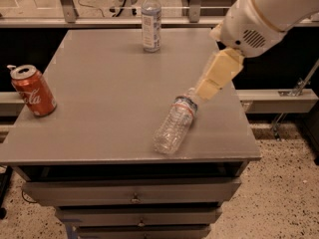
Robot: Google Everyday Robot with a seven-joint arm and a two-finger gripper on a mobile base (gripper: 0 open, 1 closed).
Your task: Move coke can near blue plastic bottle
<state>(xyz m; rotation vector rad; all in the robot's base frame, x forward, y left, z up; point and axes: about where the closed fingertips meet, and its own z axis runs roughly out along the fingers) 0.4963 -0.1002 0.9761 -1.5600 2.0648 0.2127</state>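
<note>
Coke can (pixel 32 91) upright at the left edge of the grey table (pixel 109 78), toward the front, well apart from everything else. Blue plastic bottle (pixel 151 20) standing at the back edge, about mid-width, white cap up. Clear crinkled bottle (pixel 174 127) lying on its side near the front right, cap toward the back right. Gripper (pixel 207 87) over the table's right side, angled down and left from the white arm (pixel 264 14), tip just beside that lying bottle's cap in the picture; touching or apart, not discernible. Gripper's opening: cannot tell; nothing seen held.
</note>
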